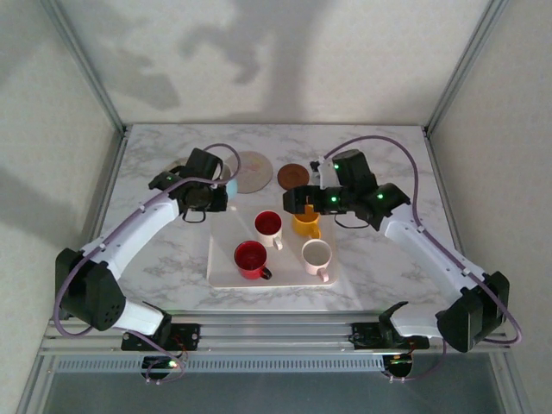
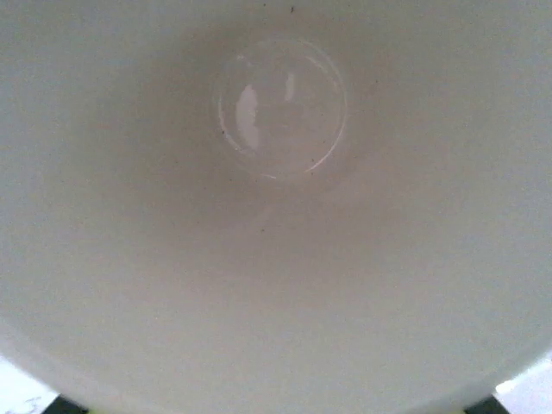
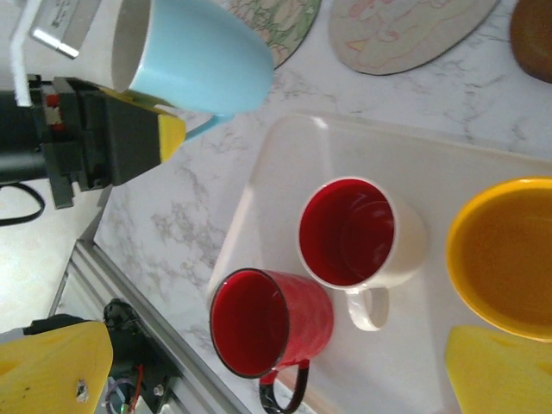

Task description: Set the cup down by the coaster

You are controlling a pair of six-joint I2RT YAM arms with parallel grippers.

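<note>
Cup gripped in left fingers, tilted, grey coaster just beyond it; right fingers wide open, empty.

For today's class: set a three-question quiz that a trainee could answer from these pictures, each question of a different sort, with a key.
1. True or false: the light blue cup stands on the tray.
2. How many cups sit on the tray? A) two B) four C) six
3. Fill in: the open right end effector hovers over the ______ cup.

Key
1. False. The left end effector holds it tilted above the table, beside the tray.
2. B
3. Yellow: the yellow cup.
</note>
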